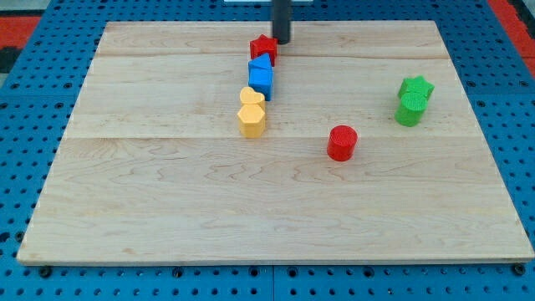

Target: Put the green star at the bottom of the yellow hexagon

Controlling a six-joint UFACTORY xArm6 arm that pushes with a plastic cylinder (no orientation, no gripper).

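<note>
Wooden board [276, 217], pale planks on a blue perforated base [25, 100]: the working surface, and the largest thing in view. My rod comes down from the view's top edge; my tip [282, 42] stands near the board's top, just right of and touching or nearly touching the red star [263, 48]. There are no jaws on this rig to open or close, only the bare rod.

Step in hand, as I judge it: the approach has not begun. The green star [415, 86] lies at the view's right, well apart from my tip, pressed against a second green block [410, 109] just below it whose shape I cannot make out. The yellow hexagon [251, 120] sits left of centre at the foot of a column: red star, two blue blocks [261, 75] in contact, a yellow heart-like block [252, 98], then the hexagon.

Next move, in my judgement: carry the tip round to the star's right side and push it leftward and down the view to the clear board beneath the hexagon.

Obstacles: the red cylinder [342, 143] lies between star and goal, near the likely path; the adjoining green block may be dragged along.
</note>
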